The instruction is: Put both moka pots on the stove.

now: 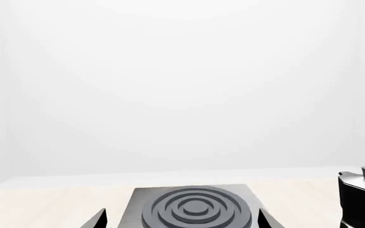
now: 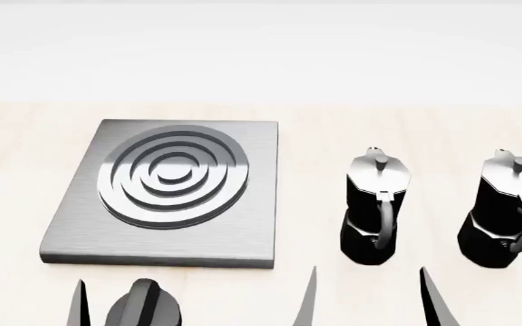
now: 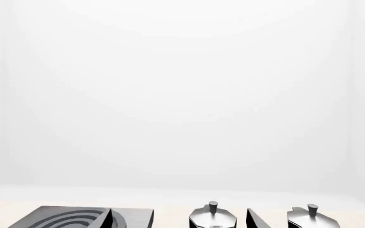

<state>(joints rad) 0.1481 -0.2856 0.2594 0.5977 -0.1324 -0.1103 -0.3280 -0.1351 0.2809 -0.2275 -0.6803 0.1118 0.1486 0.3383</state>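
- So, two moka pots were counted: one [image 2: 376, 207] just right of the stove [image 2: 79, 231], the other [image 2: 506, 210] further right.
- One stove, left bare.
- Left gripper [image 2: 25, 302] and right gripper [image 2: 370, 299] were spread apart, nothing held.

- You have a pale, light-wood counter [image 2: 315, 129] spreading across the whole head view.
- You can see a short round black knob [image 2: 143, 309] near the front edge of that counter, cut off by the frame bottom.
- Behind the counter you face a plain white wall [image 1: 182, 85].
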